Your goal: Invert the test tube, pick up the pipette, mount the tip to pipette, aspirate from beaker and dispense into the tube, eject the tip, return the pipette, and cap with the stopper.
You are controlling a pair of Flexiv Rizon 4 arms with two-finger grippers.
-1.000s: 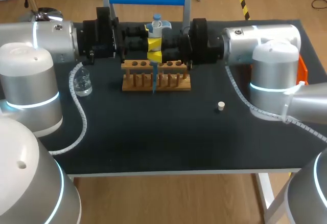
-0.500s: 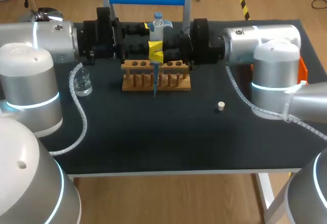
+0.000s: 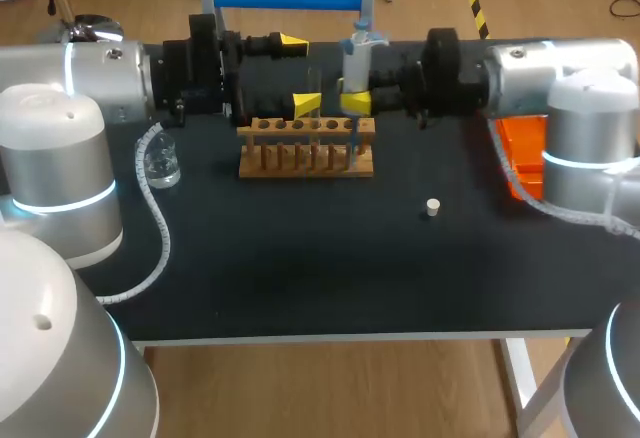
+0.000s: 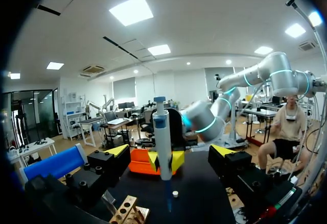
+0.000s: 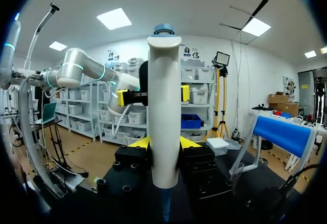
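Rack [image 3: 305,148] at the worktop's [image 3: 300,268] rear middle, beaker [image 3: 161,166] left of it, stopper [image 3: 432,207] to its front right, pipette [image 3: 357,58] upright over its right end, bin [image 3: 520,148] far right

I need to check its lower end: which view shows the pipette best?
The left wrist view: the whole pipette shows side-on, from plunger to thin blue lower end. The right wrist view shows its white body close up, with the end cut off. The head view shows it small.
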